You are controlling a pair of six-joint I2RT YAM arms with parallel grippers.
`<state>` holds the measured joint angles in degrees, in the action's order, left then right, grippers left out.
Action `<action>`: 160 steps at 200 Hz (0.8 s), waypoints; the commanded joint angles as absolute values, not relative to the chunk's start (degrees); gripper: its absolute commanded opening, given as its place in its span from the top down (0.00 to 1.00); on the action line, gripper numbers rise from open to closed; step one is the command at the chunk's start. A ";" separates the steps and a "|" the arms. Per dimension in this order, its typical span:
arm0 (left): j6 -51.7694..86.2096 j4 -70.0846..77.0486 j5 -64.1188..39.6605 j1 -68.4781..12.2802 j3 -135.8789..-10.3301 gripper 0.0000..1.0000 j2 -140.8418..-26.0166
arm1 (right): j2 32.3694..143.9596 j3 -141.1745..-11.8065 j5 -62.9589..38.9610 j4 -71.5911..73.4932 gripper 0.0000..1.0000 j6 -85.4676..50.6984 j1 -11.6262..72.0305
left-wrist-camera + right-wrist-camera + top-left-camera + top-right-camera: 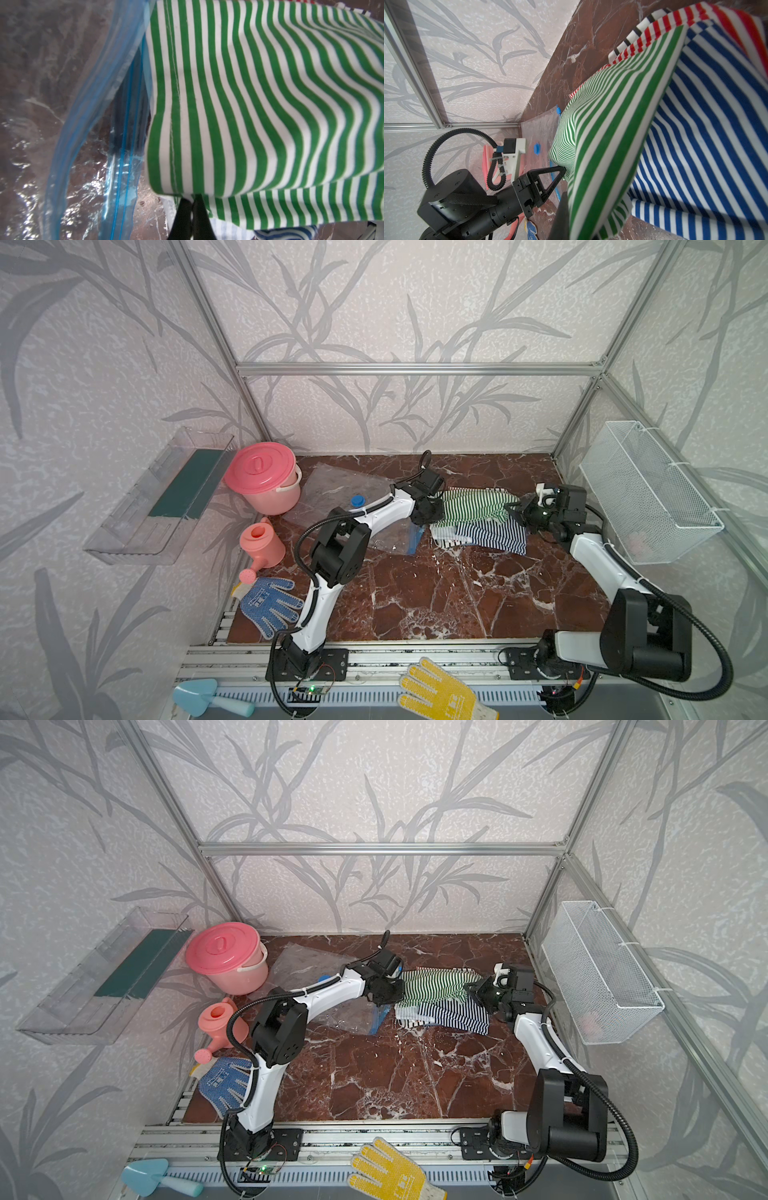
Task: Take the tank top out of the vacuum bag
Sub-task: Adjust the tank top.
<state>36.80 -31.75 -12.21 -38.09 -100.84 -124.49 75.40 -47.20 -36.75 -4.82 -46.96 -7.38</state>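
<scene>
Soft, even light from above; both top views bright and sharp at centre. Wide-angle bend at edges: frame posts [216, 335] lean and curve. Faint sheen on table [436, 605], shadows weak. Left wrist view softly blurred, white glare patches on bag [31, 166]. Right wrist view: tank top [608, 128] close to lens, stripes clear, dark shadow beneath; wall [467, 62] clear too.

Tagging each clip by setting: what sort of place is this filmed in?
Probably a staged robot test booth, not a real home: an aluminium frame hung with leaf-print wallpaper, a marble-look tabletop, and garden props like the pink bucket and watering can.
</scene>
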 commanded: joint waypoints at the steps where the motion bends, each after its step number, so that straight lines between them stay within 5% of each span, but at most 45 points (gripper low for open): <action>1: 35.78 -32.77 -14.00 -38.28 -100.24 1.00 -119.93 | 72.22 -46.05 -35.10 -7.80 1.00 -44.51 -7.83; 160: 34.98 -36.50 -14.35 -38.21 -96.98 1.00 -115.21 | 68.62 -37.12 -29.71 -15.90 1.00 -39.38 -10.81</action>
<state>35.94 -34.54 -15.11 -38.09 -97.71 -117.30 70.15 -39.22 -31.88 -13.21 -41.25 -10.11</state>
